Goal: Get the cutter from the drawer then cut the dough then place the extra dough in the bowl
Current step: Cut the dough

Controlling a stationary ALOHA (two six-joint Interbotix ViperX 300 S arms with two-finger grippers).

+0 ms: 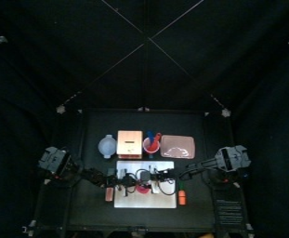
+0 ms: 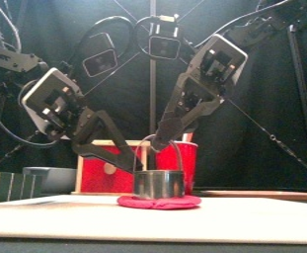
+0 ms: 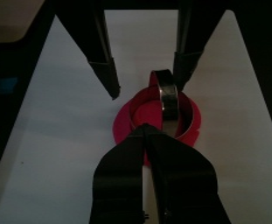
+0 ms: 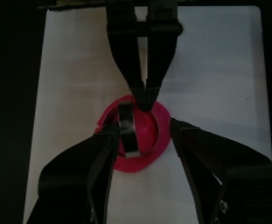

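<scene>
A flat red dough disc (image 2: 160, 203) lies on the white cutting board (image 2: 235, 215), and the round metal cutter (image 2: 160, 184) stands on it with its wire handle up. My left gripper (image 3: 149, 133) comes in from the left, shut on the cutter at its near rim and handle. In the right wrist view the left gripper (image 4: 144, 93) tapers to a point over the cutter (image 4: 129, 131). My right gripper (image 4: 144, 137) is open, one jaw either side of the dough (image 4: 149, 153). From the left wrist, the right gripper (image 3: 146, 83) straddles the cutter's far side.
Behind the board (image 1: 128, 191) stand the wooden box with its red drawer front (image 2: 101, 170), the blue-grey bowl (image 1: 107, 144) to its left, the red cup (image 1: 155, 140) and the pink tray (image 1: 180, 146) to its right. Both arms crowd the board's middle.
</scene>
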